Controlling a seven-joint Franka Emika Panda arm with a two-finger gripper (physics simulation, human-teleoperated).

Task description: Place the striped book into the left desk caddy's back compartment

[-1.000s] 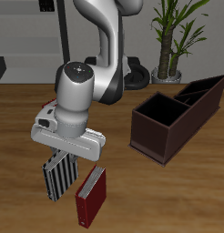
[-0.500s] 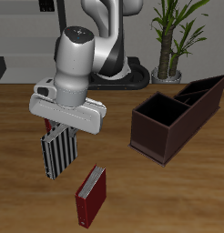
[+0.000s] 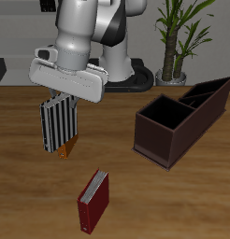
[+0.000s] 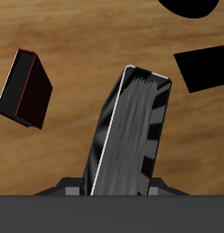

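The striped book [image 3: 60, 123] was held clamped in the gripper [image 3: 63, 97] and hung upright above the table [image 3: 182, 205], clear of its surface and well apart from the left desk caddy [image 3: 180, 117]. The carrying step was judged to be in hand: the book had been lifted, but the transfer to the caddy was not yet made. The next move was judged to call for travel across to the caddy and on to the back compartment [image 3: 208, 93], the caddy's large square bay, with the book kept high enough to pass over the caddy's walls and turned to fit the slot. A red book [image 3: 93, 201] lay on the table, nearer the front edge than the caddy, and an orange book [image 3: 68, 146] showed just below the striped one; neither was judged to block the way. A potted plant [image 3: 178, 33] stood behind the caddy, close enough to matter only if the arm overshot.
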